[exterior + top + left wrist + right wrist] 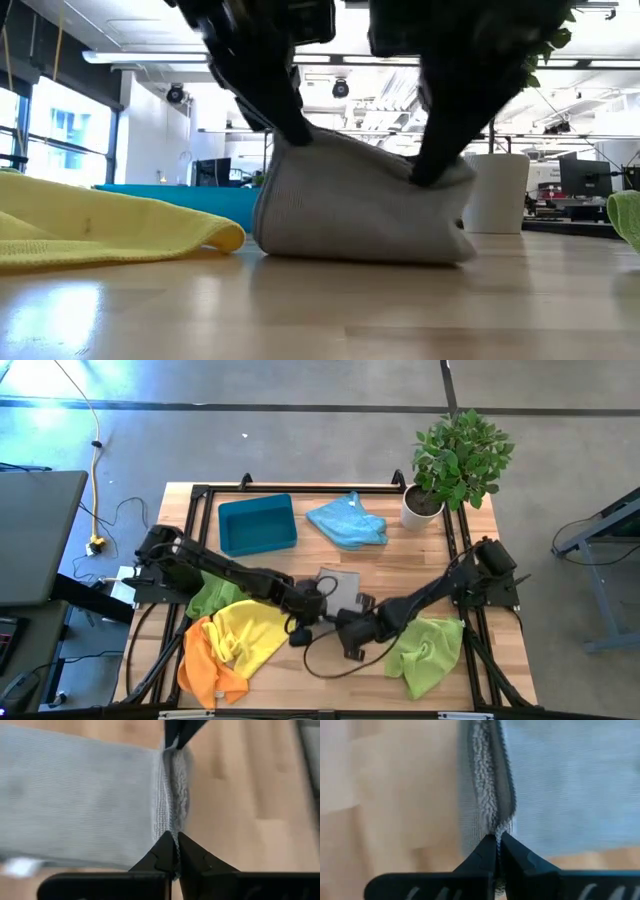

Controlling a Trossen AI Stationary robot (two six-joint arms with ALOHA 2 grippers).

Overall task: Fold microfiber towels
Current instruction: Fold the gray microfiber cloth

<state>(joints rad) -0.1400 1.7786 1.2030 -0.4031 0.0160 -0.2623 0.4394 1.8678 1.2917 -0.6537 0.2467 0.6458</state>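
From above, you see both dark arms meet over the soft grey cloth (338,586) in the middle of the wooden bench (420,550). A yellow cloth (250,632) lies just beside it.

Low down, your left hand (292,135) and right hand (432,175) each pinch a top corner of the grey cloth, which rests on the bench.

In each wrist view, you see that arm's fingers shut tight on the cloth's fuzzy edge
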